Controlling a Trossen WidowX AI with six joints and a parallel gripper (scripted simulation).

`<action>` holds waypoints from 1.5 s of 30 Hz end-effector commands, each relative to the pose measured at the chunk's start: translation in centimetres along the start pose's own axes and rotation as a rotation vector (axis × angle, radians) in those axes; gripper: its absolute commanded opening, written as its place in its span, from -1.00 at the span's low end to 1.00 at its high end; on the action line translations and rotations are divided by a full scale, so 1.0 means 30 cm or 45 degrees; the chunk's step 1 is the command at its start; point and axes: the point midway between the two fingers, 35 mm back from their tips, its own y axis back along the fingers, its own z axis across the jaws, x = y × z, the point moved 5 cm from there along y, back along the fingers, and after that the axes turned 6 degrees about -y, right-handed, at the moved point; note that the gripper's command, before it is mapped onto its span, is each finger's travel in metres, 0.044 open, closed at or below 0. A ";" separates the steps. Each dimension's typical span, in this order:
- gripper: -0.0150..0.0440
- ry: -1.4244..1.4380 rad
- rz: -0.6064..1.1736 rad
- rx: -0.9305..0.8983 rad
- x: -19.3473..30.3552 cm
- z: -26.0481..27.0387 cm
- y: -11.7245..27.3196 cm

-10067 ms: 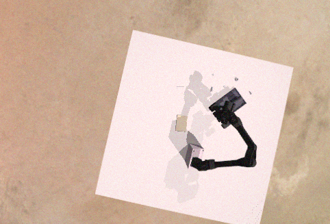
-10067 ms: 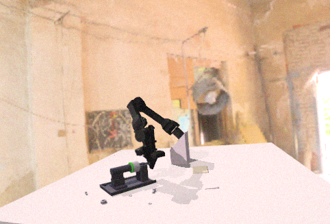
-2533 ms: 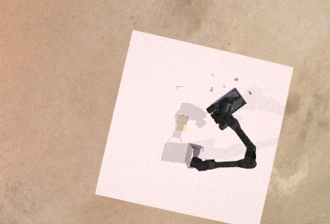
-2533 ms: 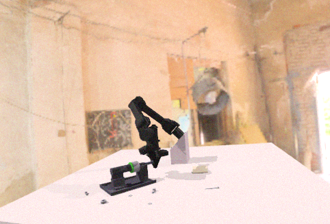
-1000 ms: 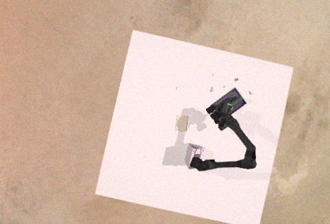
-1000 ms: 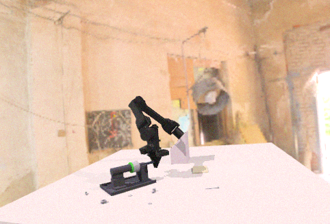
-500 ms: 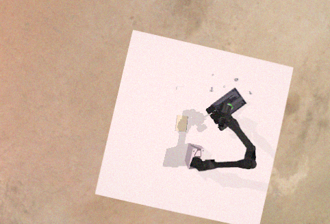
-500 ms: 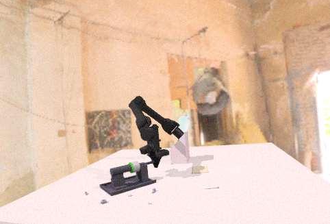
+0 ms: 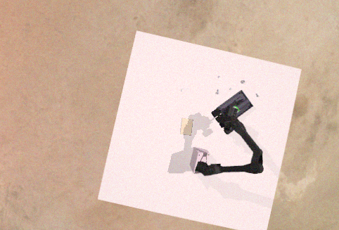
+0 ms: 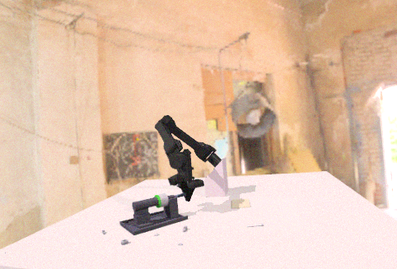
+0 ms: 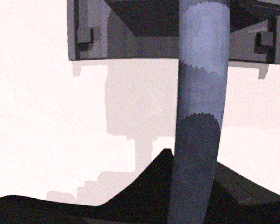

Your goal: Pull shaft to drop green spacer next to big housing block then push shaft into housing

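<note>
The dark fixture carries the big housing block at its left end in the exterior view and a smaller support at its right. The green spacer is up at shaft height beside the housing. One or more whitish spacers sit between it and the support; I cannot count them. The blue-grey shaft sticks out of the support. My gripper is shut on its outer end. The arm partly covers the fixture in the top view.
Several small metal parts lie beside the fixture, among them a nut-like piece. A tan square lies near the pale wedge-shaped arm mount. A thin part lies farther off.
</note>
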 end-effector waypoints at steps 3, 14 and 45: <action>-0.49 0.005 0.009 0.001 0.011 -0.002 -0.003; -0.49 0.005 0.009 0.001 0.015 -0.003 -0.003; -0.49 0.005 0.009 0.001 0.006 -0.001 -0.001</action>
